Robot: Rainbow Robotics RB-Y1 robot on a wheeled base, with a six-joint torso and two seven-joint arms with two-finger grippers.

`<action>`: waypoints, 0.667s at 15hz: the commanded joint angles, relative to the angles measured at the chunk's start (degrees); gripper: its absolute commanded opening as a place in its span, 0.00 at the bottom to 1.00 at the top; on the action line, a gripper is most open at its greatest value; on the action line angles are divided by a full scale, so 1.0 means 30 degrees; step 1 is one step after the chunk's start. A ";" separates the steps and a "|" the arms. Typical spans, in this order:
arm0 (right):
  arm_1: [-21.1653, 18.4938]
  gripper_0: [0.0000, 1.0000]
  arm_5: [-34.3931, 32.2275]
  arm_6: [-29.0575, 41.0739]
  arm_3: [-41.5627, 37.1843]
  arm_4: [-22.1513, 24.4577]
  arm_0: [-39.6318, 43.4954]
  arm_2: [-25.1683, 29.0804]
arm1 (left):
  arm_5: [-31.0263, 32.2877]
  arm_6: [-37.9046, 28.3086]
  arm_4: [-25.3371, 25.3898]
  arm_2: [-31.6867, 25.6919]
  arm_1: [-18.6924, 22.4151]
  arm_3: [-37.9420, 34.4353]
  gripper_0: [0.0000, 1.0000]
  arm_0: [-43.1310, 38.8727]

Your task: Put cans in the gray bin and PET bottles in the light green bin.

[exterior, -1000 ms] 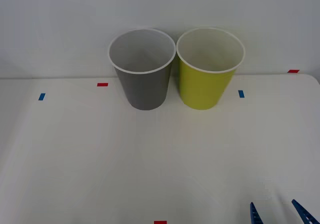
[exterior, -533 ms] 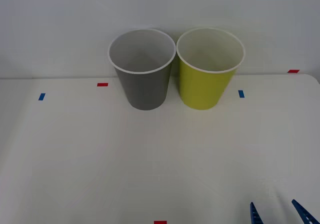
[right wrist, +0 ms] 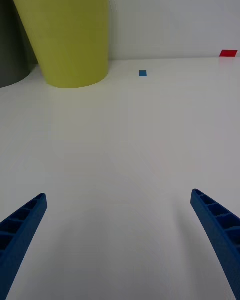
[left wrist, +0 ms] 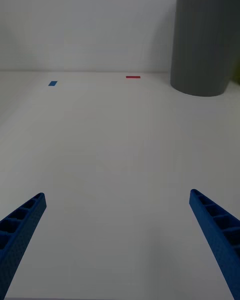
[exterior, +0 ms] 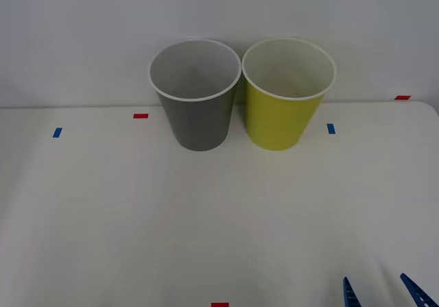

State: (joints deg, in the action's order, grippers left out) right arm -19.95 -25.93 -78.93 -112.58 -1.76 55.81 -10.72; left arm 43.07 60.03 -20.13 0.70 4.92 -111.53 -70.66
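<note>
The right claw [exterior: 384,290] hangs low over the near right part of the white table [exterior: 206,218], its two blue ribbed fingers [right wrist: 22,225] spread wide apart with nothing between them. In its own wrist view the light green bin [right wrist: 65,30] stands upright ahead of it, with a small blue tape mark [right wrist: 143,73] just beside the bin's base and a red mark [right wrist: 228,53] farther off near the table's edge.

The left claw [left wrist: 117,230] is likewise open and empty, fingers [left wrist: 215,230] wide apart above bare table. Ahead of it stands the gray bin [left wrist: 205,40], with a red tape mark [left wrist: 133,77] and a blue one [left wrist: 52,83] to its side.

From the front, the two bins stand upright at the far middle of the table, gray on the left, green on the right, rims touching or nearly so. What shows of their insides is bare wall.
</note>
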 commanded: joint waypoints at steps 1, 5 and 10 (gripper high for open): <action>0.0000 1.00 0.0002 0.0002 -0.0002 0.0000 -0.0001 0.0001 | 0.0000 0.0000 0.0000 0.0000 0.0000 0.0000 1.00 0.0000; 0.0000 1.00 0.0002 0.0002 -0.0002 0.0000 -0.0001 0.0001 | 0.0000 0.0000 0.0000 0.0000 0.0000 0.0000 1.00 0.0000; 0.0000 1.00 0.0002 0.0002 -0.0002 0.0000 -0.0001 0.0001 | 0.0000 0.0000 0.0000 0.0000 0.0000 0.0000 1.00 0.0000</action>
State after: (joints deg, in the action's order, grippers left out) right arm -19.95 -25.93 -78.93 -112.58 -1.76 55.81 -10.72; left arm 43.07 60.03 -20.13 0.70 4.92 -111.53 -70.66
